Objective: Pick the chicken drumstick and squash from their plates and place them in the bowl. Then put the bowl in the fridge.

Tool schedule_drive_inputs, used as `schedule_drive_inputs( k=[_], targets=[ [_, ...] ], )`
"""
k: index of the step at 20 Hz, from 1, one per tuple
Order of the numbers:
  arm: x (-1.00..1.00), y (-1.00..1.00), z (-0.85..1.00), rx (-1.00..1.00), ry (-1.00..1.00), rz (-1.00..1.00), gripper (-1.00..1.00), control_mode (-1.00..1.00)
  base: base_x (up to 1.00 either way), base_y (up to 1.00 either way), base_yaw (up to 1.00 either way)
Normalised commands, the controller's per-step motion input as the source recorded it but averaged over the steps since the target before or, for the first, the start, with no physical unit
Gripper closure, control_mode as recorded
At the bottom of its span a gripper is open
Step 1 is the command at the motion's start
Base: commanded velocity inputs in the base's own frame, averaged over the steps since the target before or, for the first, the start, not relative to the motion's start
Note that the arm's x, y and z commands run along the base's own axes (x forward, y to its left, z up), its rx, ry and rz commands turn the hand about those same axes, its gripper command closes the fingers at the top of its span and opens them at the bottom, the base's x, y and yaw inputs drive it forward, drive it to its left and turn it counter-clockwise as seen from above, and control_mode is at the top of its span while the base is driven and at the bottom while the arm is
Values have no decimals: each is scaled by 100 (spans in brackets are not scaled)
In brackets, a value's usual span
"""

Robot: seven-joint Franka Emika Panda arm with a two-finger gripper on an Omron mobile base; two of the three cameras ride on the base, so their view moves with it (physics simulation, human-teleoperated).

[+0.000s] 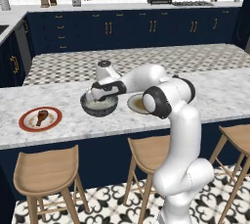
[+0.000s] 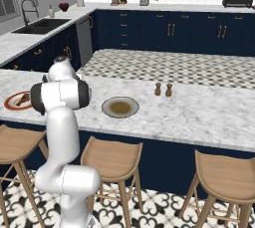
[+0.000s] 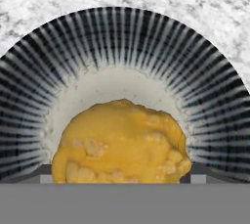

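One of the two foods is already where it belongs: the lumpy yellow-orange squash (image 3: 119, 142) sits in the paler speckled well of the round dark grey bowl with fluted ribbed sides (image 3: 205, 100), directly ahead of the fingers and between their line, with the ribbed wall curving round beyond it. The fingers stand spread wide; whether their tips touch the squash's flanks I cannot tell, since only small dark corners of them peep out on either side of it, but it looks let go rather than pinched. The small roasted reddish-brown chicken drumstick with its pale bone end (image 1: 42, 117) lies well off to the fingers' left on the white plate with the wide red-orange rim (image 1: 27, 125), on the grey-white marbled desk (image 1: 68, 135); the grey-beige plate with a dark rim (image 2: 120, 107) on the other side lies bare. I judge the drumstick light, stiff and likely greasy-skinned, so it could slip or swivel; the fingers would best close across the thick meaty part, not the thin bone. The bowl will probably be heavier and hard, best taken by pinching its rim.
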Motion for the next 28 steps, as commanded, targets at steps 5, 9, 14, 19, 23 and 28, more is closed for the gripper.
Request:
schedule_drive_inputs(
  k=[5, 9, 14, 19, 23, 28],
  targets=[
    [1, 0, -10, 0, 0, 0, -100, -100, 0, 0, 0],
    [0, 0, 0, 0, 0, 0, -100, -100, 0, 0, 0],
    [0, 0, 4, 0, 0, -1, -100, -100, 0, 0, 0],
    [-48, -2, 44, 0, 0, -14, -100, -100, 0, 0, 0],
    [-85, -62, 47, 7, 0, -35, -100, -100, 0, 0, 0],
    [-94, -83, 80, 13, -16, -16, -100, -100, 0, 0, 0]
  ],
)
